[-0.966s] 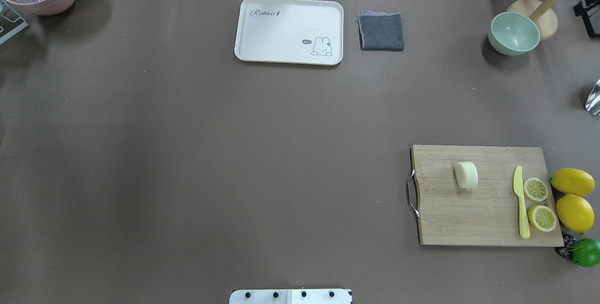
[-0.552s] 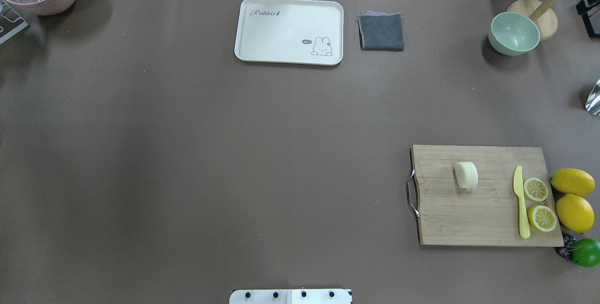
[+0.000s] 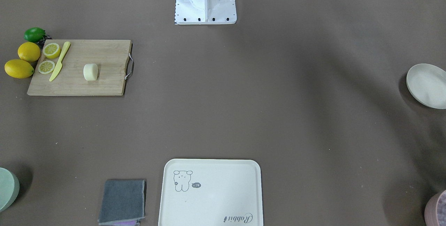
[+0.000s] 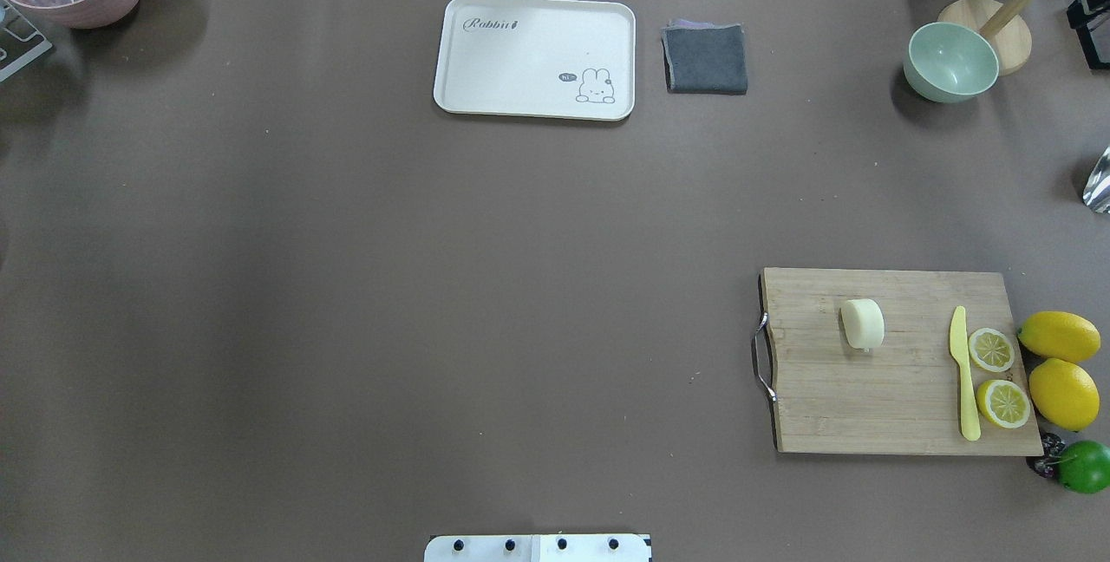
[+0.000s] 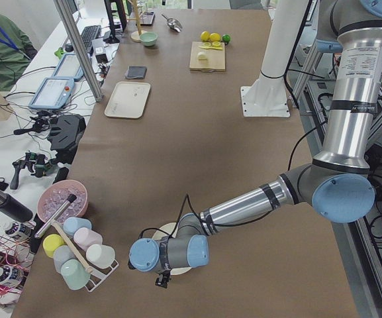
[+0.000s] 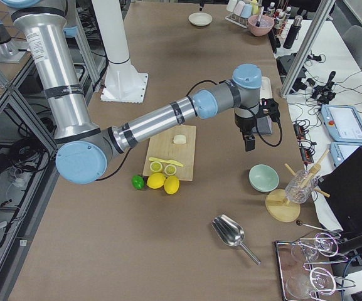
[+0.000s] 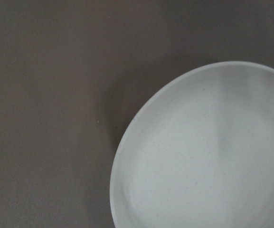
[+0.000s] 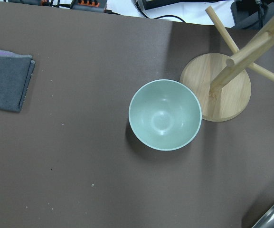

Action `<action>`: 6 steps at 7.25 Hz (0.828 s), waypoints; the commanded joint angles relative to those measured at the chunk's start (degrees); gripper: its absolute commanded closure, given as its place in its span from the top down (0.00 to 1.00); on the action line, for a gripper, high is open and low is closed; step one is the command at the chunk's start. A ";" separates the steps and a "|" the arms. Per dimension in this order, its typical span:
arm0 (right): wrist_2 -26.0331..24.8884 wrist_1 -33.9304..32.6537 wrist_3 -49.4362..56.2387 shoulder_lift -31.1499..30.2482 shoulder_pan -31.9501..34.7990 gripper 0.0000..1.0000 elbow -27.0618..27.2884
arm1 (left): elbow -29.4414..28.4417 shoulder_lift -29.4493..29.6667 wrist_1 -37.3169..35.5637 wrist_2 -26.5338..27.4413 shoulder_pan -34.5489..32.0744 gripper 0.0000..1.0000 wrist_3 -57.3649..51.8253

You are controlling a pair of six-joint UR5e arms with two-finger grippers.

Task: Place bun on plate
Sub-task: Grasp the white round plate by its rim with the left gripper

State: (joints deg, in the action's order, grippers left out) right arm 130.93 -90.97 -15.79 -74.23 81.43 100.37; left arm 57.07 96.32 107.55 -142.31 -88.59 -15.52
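The pale cream bun (image 4: pixel 862 324) lies on a wooden cutting board (image 4: pixel 876 406) at the table's right side, also seen in the front view (image 3: pixel 90 72). The off-white plate (image 3: pixel 427 84) sits at the table's far left end and fills the left wrist view (image 7: pixel 208 156). In the exterior left view my left gripper (image 5: pixel 161 283) hangs low over that plate; I cannot tell if it is open or shut. My right gripper (image 6: pixel 249 144) hovers beyond the board, above the green bowl; its state cannot be told either. Neither gripper touches the bun.
On the board lie a yellow knife (image 4: pixel 963 371) and two lemon halves (image 4: pixel 991 349); whole lemons (image 4: pixel 1059 336) and a lime (image 4: pixel 1084 466) sit beside it. A cream tray (image 4: pixel 535 57), grey cloth (image 4: pixel 705 59), green bowl (image 8: pixel 165 115) and wooden stand (image 8: pixel 216 93) line the far edge.
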 commanded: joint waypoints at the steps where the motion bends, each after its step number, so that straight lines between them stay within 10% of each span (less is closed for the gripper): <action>1: -0.15 0.00 -0.03 -0.03 -0.05 1.00 0.52 | -1.25 0.44 5.01 3.15 0.17 0.97 6.78; 6: -1.29 0.00 -0.03 0.23 -0.57 1.00 0.44 | -1.61 1.85 7.50 7.57 4.56 0.97 12.53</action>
State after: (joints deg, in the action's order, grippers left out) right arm 129.99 -90.99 -15.82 -74.20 81.15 100.85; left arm 55.64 97.76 114.93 -136.15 -85.60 -3.40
